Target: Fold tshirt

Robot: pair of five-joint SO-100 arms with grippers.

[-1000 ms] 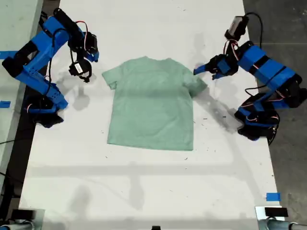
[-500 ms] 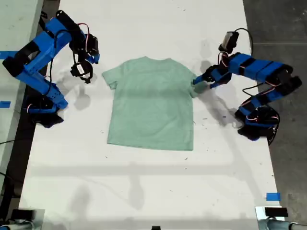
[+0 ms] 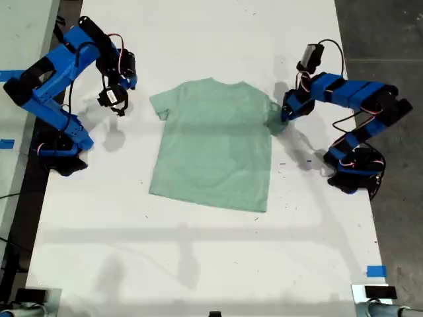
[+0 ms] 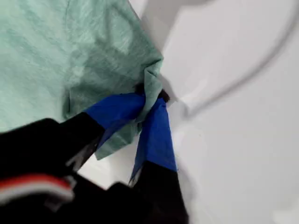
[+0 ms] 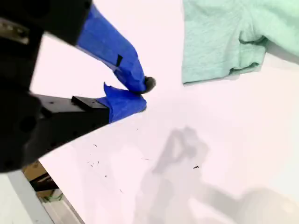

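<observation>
While the pale mint tshirt (image 3: 213,144) lies flat mid-table, my first gripper (image 4: 150,103) pinches its bunched sleeve at the exterior view's right; my second gripper (image 5: 140,93) hangs closed, empty, beside the other sleeve.

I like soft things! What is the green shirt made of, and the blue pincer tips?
The shirt looks like soft, matte knit cloth, maybe cotton: it bunches and creases where my first pincer pinches the sleeve. The tips look like they're wrapped in thin blue tape, papery and creased at the edges, though I can't be sure.
</observation>
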